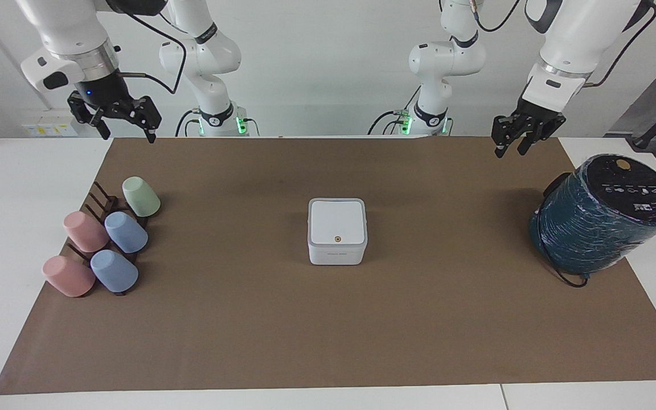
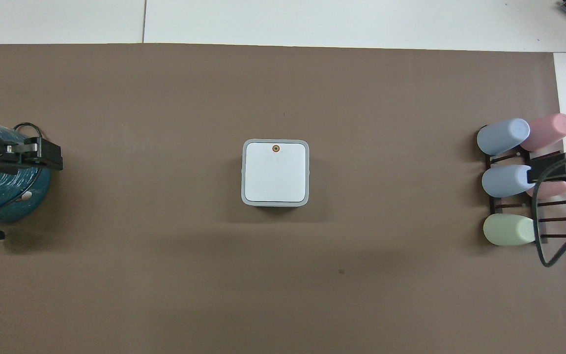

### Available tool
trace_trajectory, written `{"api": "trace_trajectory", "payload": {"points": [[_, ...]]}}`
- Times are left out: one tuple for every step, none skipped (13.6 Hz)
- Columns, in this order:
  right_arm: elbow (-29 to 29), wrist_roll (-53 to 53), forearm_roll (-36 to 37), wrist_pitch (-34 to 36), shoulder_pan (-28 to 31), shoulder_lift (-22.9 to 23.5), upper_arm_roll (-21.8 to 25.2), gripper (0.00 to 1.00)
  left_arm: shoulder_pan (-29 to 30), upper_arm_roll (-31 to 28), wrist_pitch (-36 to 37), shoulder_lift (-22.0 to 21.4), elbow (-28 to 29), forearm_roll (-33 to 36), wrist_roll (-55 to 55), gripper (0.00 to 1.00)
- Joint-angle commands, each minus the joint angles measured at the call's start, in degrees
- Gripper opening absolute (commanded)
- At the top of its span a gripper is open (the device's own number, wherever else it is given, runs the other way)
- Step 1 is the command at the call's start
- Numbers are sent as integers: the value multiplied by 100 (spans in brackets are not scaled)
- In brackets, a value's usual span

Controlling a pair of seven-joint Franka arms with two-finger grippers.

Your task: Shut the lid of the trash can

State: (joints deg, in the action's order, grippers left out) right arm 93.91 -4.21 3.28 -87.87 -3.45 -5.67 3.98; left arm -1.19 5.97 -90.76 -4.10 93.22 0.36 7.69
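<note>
With the lid (image 1: 336, 221) lying flat on the trash can (image 1: 336, 251), the left gripper (image 1: 515, 144) is hanging open-fingered, the right gripper (image 1: 127, 132) is waiting open-fingered, and neither needs to press again.

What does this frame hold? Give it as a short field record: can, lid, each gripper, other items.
trash can: mid-mat, upright
lid: down flat on the can, orange dot up
left gripper: raised, fingers apart, holding nothing, near the teal cylinder
right gripper: waiting raised, fingers apart, holding nothing, near the cup rack
cups: five on the rack
</note>
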Motion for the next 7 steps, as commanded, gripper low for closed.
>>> {"api": "trace_trajectory", "payload": {"points": [[137, 113, 6, -46, 20, -136, -12, 100, 4, -52, 208, -47, -59, 114, -574, 100], [137, 113, 6, -46, 20, -136, -12, 100, 13, -52, 199, -56, -59, 114, -602, 100], [145, 113, 6, -46, 20, -136, -12, 100, 13, -52, 173, -56, -59, 114, -611, 100], [137, 113, 6, -46, 20, -136, -20, 100, 13, -52, 138, -64, -59, 114, -611, 100], [137, 113, 6, -46, 20, -136, -12, 100, 13, -52, 94, -64, -59, 114, -620, 100], [137, 113, 6, -46, 20, -136, -12, 100, 13, -52, 50, -64, -68, 96, -611, 100], [137, 113, 6, -46, 20, -136, -12, 100, 13, -61, 23, -64, -68, 79, -620, 100]]}}
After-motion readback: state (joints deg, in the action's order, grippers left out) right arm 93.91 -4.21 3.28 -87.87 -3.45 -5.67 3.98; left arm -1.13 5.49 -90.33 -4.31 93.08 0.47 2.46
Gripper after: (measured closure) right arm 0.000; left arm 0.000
